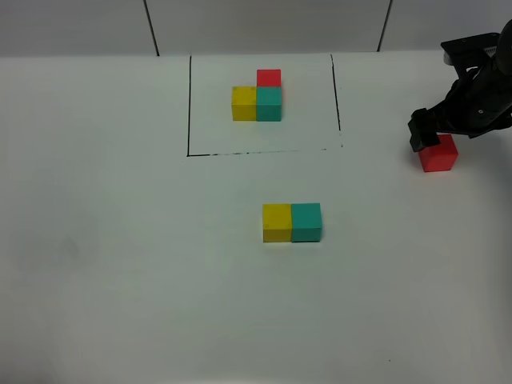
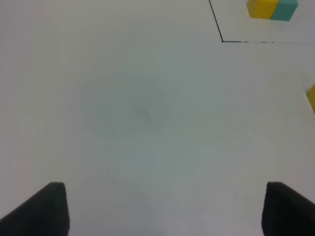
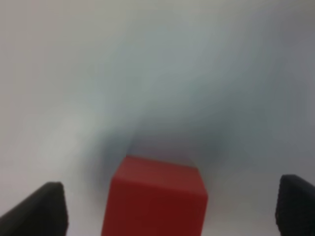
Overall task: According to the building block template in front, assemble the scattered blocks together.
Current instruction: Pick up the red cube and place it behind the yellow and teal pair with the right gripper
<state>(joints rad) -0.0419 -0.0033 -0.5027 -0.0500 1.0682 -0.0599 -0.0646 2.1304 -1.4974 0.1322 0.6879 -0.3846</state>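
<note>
Right pincer (image 3: 172, 196) released, fingers either side of red cube (image 1: 438, 154), right of template (image 1: 258, 100). Left pincer (image 2: 167, 196) released, empty. Yellow cube (image 1: 277, 222) touches teal cube (image 1: 306, 222), in front of template.

The template (image 1: 258, 98) joins yellow, teal and red cubes inside a thin black outline (image 1: 189, 104) on the white table (image 1: 96, 240). In front of that outline lie a yellow block (image 1: 277, 222) and a teal block (image 1: 306, 221); to its right, a red block (image 1: 438, 154) and the black right gripper (image 3: 166, 209).
</note>
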